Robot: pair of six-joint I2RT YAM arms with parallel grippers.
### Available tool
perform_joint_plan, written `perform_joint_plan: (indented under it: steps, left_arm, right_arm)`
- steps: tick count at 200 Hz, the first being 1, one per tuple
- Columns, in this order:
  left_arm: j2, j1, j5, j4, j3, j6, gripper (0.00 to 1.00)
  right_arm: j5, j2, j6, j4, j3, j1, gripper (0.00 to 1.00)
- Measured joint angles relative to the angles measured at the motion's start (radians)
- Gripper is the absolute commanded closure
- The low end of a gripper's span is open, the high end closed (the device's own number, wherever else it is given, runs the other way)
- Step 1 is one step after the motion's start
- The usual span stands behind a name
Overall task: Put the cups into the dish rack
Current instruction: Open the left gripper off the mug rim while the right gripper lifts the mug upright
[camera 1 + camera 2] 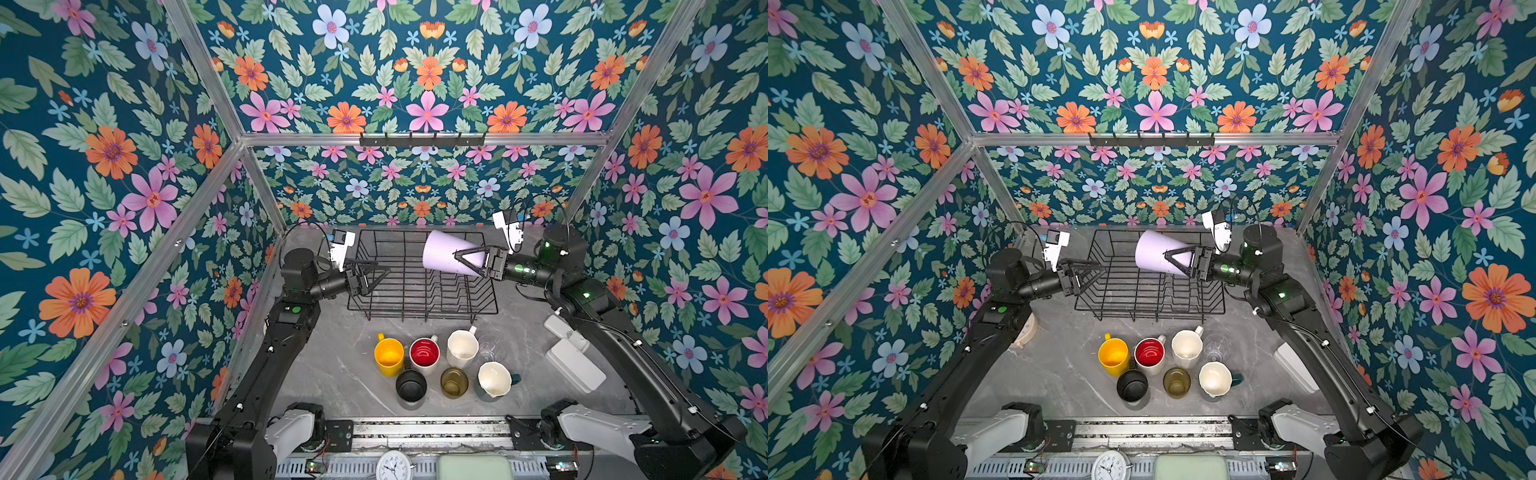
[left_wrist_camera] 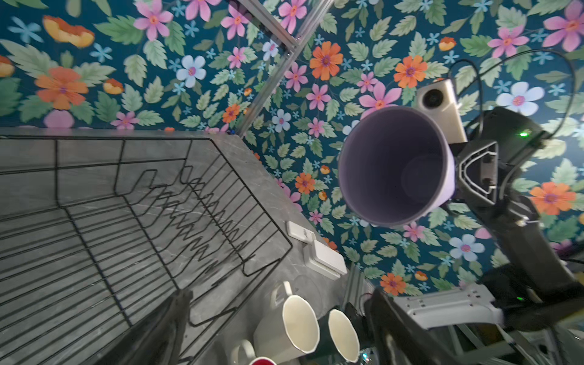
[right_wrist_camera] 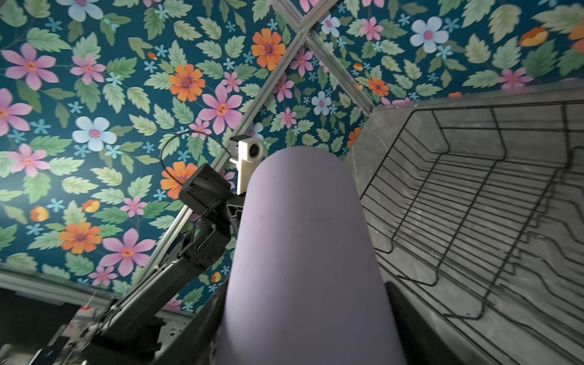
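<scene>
Right jaws around lilac tumbler (image 1: 438,251)

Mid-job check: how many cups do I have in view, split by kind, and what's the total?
Mugs: 5 (yellow mug, white mug with red inside, cream mug, black mug, teal mug with white inside)
Glasses: 2 (amber glass, clear glass)
Tumblers: 1 (lilac tumbler, held by the right gripper)
Total: 8
</scene>
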Motion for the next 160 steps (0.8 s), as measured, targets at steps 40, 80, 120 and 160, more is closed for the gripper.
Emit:
perform_joint_plan:
  steps: [40, 80, 120, 160]
  left_arm:
    - [-0.031, 0.023, -0.136, -0.073, 0.005, 0.063, 0.09]
    - [-0.096, 0.031, -0.319, -0.134, -0.011, 0.117, 0.05]
    - [-0.153, 0.035, -0.451, -0.138, -0.046, 0.157, 0.01]
    - [-0.19, 0.037, -0.53, -0.138, -0.077, 0.188, 0.0]
  right_arm:
    - [0.179, 0.087, -0.143, -0.257, 0.152, -0.007, 1.0]
    - [0.38, 0.227, -0.277, -0.447, 0.319, -0.011, 1.0]
    - [0.525, 0.39, -0.372, -0.555, 0.474, -0.023, 1.0]
    - [0.629, 0.561, -0.438, -0.62, 0.62, -0.031, 1.0]
